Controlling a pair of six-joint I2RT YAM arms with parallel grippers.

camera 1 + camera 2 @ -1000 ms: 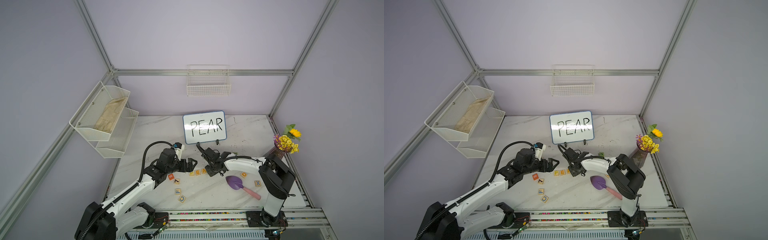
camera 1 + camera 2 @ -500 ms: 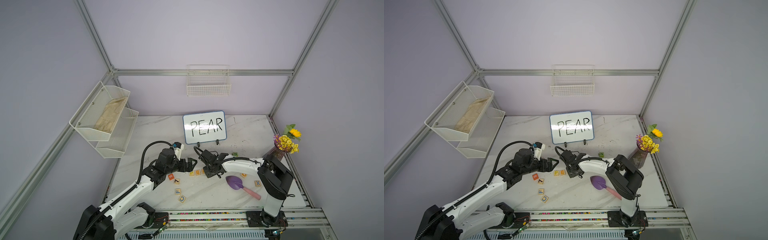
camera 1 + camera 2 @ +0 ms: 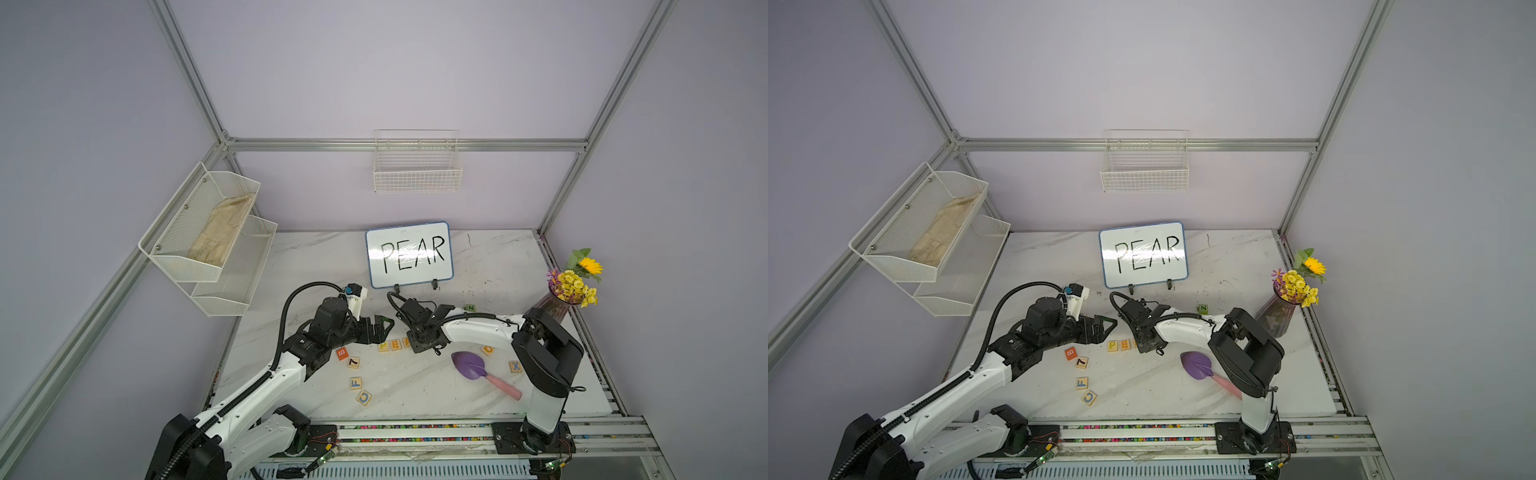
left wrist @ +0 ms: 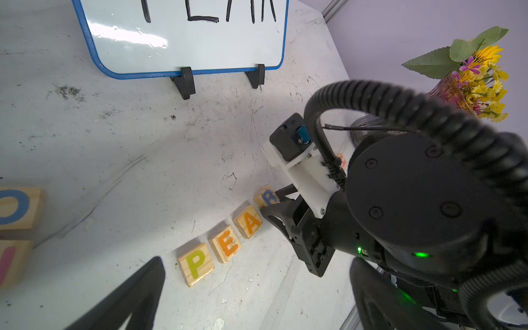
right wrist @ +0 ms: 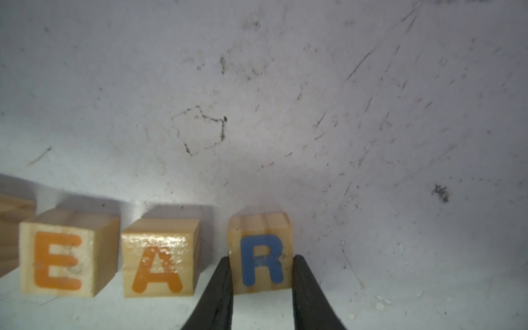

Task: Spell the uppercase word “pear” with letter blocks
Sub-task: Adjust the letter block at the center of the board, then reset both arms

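The letter blocks lie in a row: yellow P [image 4: 195, 264], orange-lettered E [image 4: 227, 247], orange A [image 4: 250, 224] and blue R [image 4: 267, 197]. In the right wrist view my right gripper [image 5: 262, 274] is shut on the R block [image 5: 261, 254], one finger on each side. One of those fingers fills the narrow gap to the A block [image 5: 158, 257], which sits beside E [image 5: 58, 254]. In both top views the right gripper [image 3: 419, 343] hides R. My left gripper [image 4: 251, 300] hangs open and empty near P [image 3: 383, 345].
The whiteboard [image 3: 409, 254] reading PEAR stands behind the row. Orange B cube [image 3: 341, 353] and blocks 7 [image 3: 353, 363], F [image 3: 355, 382] and C [image 3: 364, 398] lie front left. A purple trowel [image 3: 471, 365], blocks O [image 3: 487, 350] and X [image 3: 515, 366], green N cube [image 3: 470, 308] and flower vase [image 3: 569, 286] are on the right.
My right gripper has shifted a little to the left with the R block, closer to the A block. The left arm has hardly moved.
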